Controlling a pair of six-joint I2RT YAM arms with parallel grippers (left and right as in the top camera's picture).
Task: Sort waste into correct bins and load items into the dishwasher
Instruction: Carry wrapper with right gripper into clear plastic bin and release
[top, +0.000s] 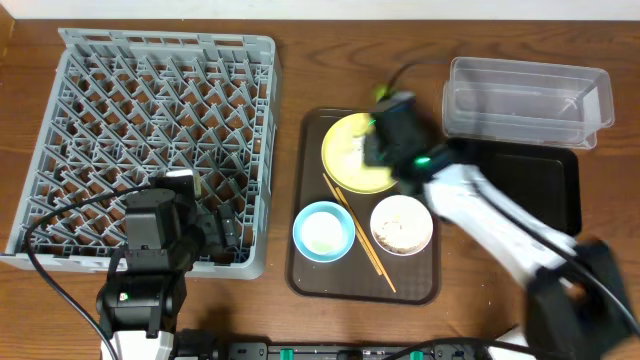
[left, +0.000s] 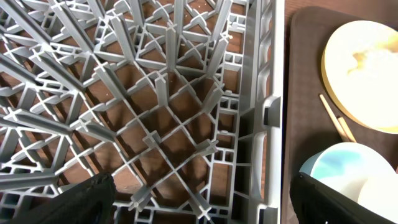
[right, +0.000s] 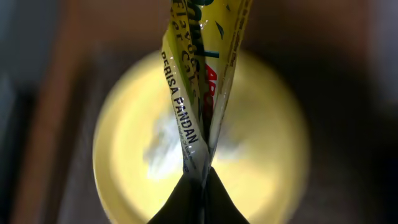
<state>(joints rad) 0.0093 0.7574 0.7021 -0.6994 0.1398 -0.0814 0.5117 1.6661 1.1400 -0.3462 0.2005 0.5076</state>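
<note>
You're barely getting started. Your right pincer (right: 200, 182) is pressing together on one end of the long green-and-orange snack wrapper (right: 199, 93), holding it over the round yellow plate (top: 340, 170). A pale blur is lying on that plate, probably the crumpled white tissue (right: 158, 146), but it's too soft to be sure.

I'm seeing nothing in the clear plastic rectangular tub (top: 525, 100), nothing on the visible part of the shallow black rectangular tray (top: 555, 185), and no dishes in the large square grey plastic dish rack (top: 150, 100).

Remaining, by my reading:
- **Waste:** wrapper, tissue, and the whitish rice scraps (top: 402, 228) sitting in the white bowl (top: 374, 222).
- **Rack:** plate, light blue bowl (top: 323, 230), white bowl, thin wooden chopsticks (top: 360, 235). I'm not finding the cup.

Room: you're getting a free path right from the plate to both bins. The tub is butting against the black tray's far edge, so mind that lip. Your right arm is crossing over the black tray. The dark brown serving tray (top: 312, 180) is sitting just beside the rack's right wall, with little gap between them. Your left pincer (left: 205, 202) is hanging spread wide and empty over the rack's near right corner, well apart from the right arm.
</note>
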